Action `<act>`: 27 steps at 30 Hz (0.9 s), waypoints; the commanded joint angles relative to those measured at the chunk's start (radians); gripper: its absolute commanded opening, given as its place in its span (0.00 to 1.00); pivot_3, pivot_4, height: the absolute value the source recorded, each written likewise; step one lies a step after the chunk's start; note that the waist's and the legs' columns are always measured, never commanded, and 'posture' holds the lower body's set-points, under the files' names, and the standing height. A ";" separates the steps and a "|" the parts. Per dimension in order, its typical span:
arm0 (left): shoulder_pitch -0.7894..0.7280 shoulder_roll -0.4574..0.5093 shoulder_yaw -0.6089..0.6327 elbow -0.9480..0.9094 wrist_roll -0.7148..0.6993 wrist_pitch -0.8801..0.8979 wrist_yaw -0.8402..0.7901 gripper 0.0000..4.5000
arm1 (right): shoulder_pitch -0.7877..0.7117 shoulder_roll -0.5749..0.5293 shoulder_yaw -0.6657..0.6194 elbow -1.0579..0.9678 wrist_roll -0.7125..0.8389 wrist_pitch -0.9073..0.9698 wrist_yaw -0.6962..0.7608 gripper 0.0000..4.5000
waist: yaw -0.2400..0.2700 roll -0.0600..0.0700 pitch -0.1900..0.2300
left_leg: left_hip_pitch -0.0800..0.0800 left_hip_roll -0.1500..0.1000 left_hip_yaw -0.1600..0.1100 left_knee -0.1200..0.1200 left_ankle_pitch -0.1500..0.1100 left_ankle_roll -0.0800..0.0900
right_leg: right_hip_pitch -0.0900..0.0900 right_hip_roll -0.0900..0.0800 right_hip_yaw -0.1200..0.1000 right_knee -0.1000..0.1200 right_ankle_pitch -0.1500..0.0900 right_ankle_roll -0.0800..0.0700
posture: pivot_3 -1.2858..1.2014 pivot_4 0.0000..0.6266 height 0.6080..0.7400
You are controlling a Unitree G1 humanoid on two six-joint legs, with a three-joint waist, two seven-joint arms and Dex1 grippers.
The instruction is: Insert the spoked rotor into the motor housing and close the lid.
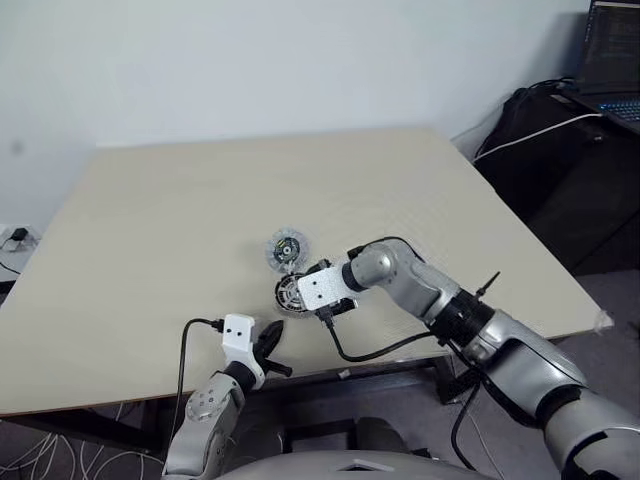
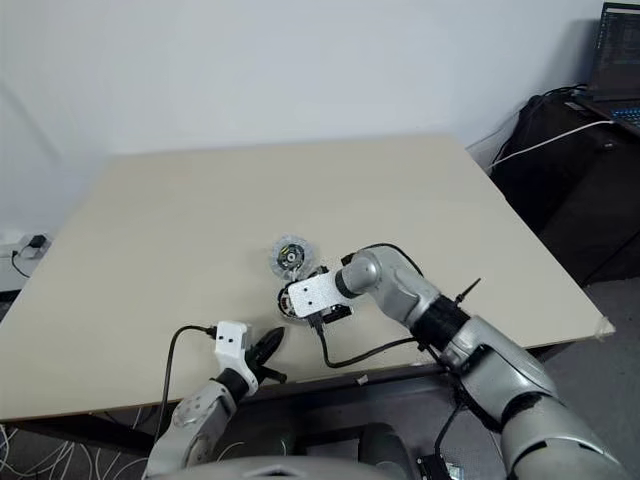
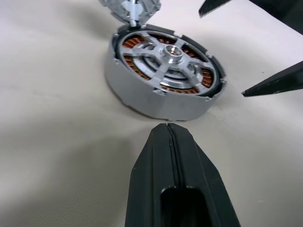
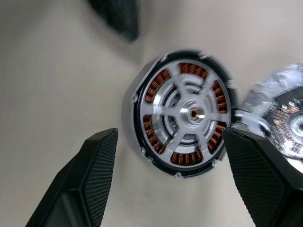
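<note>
The spoked rotor sits inside the motor housing. Its silver spokes and hub lie over the ring of copper-brown windings. The assembly rests flat on the table near the front edge. The lid lies just behind it, touching its rim, with its green-and-black middle facing up. My right gripper hangs open just to the right of the housing, holding nothing. My left gripper is shut and empty, low over the table's front edge, pointing at the housing's side wall from a short gap.
The beige table stretches wide behind and to both sides of the parts. Its front edge runs just below my left gripper. A black bag and a laptop stand off the table at the back right.
</note>
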 commanded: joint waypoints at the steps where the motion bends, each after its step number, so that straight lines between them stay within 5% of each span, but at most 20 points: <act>1: -0.003 -0.010 -0.002 -0.044 -0.011 -0.020 0.007 0.00 | -0.053 0.019 0.012 0.062 -0.045 -0.101 0.043 0.84 | 0.000 0.000 0.000 | 0.000 0.000 0.000 0.000 0.000 0.000 | 0.000 0.000 0.000 0.000 0.000 0.000 | 0.52 0.00 1.00; 16: -0.002 -0.023 0.004 0.001 -0.011 -0.063 0.007 0.00 | -0.076 0.075 0.016 0.178 -0.149 -0.253 0.121 0.84 | -0.001 0.000 0.000 | 0.000 0.000 0.000 0.000 0.000 0.000 | 0.000 0.000 0.000 0.001 0.000 -0.001 | 0.52 0.00 1.00; 19: -0.002 -0.025 0.005 0.004 -0.012 -0.069 0.009 0.00 | -0.082 0.087 0.013 0.194 -0.162 -0.259 0.124 0.71 | -0.002 0.001 0.000 | 0.001 0.000 0.000 0.000 0.000 0.000 | 0.000 0.000 0.000 0.002 0.000 -0.001 | 0.52 0.00 1.00; 27: -0.002 -0.028 0.006 0.009 -0.012 -0.080 0.013 0.00 | -0.096 0.103 0.007 0.225 -0.184 -0.258 0.125 0.13 | 0.000 0.001 -0.001 | 0.001 0.000 0.000 0.000 0.000 -0.001 | 0.000 0.000 0.000 0.002 0.000 -0.001 | 0.52 0.00 1.00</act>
